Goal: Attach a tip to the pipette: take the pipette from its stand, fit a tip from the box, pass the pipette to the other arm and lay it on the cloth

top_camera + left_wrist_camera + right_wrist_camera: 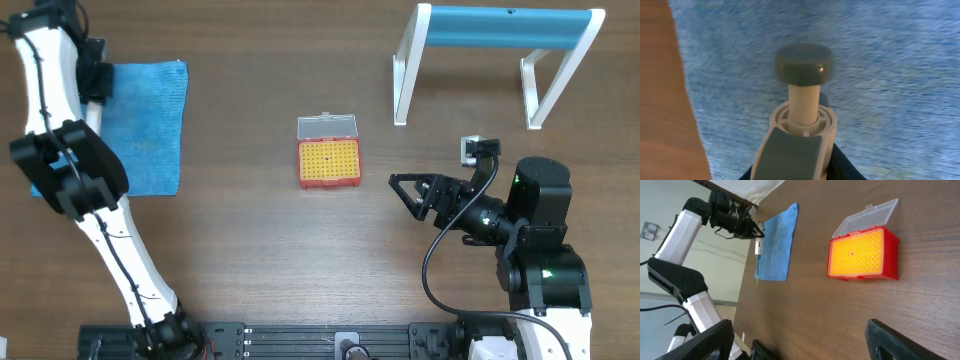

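Pipette (802, 102) in L end effector (755, 232) over cloth (150, 120); R arm (540, 200) folded.

The lower middle of the table (260, 270) is sitting wide open in the top view, so there's plenty of passing room there. The tip box (328, 152), lid flipped up, is hogging the centre. The stand (500, 60) is blocking the upper right. At the left, the left arm (110, 240) is crossing the cloth (150, 120), with the left gripper (754, 230) clamping the pipette (758, 250) over the cloth's left edge. The right gripper (405, 190), fingers spread wide, is sitting right of the box with a gap between.
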You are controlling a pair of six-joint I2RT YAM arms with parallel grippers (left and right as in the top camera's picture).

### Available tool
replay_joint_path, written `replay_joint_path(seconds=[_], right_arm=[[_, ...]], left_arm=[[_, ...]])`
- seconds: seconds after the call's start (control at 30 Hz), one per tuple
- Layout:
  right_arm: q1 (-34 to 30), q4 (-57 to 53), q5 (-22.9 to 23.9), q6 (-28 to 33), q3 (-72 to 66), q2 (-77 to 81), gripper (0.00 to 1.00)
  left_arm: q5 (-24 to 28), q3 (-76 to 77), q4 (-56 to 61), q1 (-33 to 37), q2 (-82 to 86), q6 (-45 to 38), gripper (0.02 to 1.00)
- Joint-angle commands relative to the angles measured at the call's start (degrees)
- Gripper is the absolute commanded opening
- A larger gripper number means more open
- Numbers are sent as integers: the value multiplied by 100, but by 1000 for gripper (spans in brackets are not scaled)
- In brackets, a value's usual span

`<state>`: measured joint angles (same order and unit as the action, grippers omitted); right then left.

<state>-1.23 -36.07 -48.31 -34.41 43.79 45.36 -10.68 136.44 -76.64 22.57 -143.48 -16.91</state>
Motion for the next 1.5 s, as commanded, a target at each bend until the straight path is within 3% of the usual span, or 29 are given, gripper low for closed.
replay_joint_path(seconds=[0.03,0.77,0.83,0.9,1.17,1.2,1.23,1.27,1.5], right_arm=[[-46,13,184,-160,70,-13,853],[-46,13,271,-197,70,-13,855],[-46,13,271,-199,70,-13,853],[-46,11,271,-199,70,-13,855],[-46,13,271,-199,70,-13,855],[-46,13,271,-199,70,-13,855],[-46,13,271,-199,70,-13,855],[-46,17,271,-195,70,-15,855],[-46,160,472,197,70,-20,855]], left_arm=[[457,177,35,179,-258,-125,27],[514,190,-55,-48,-518,-162,27],[511,188,-66,-48,-518,-160,115],[514,188,-96,-48,-518,-157,327],[518,190,-120,-48,-518,-13,378],[520,190,-149,-48,-516,20,632],[518,190,-227,-52,-507,35,807],[518,190,-358,-63,-470,39,906],[533,216,-675,-133,247,170,950]])
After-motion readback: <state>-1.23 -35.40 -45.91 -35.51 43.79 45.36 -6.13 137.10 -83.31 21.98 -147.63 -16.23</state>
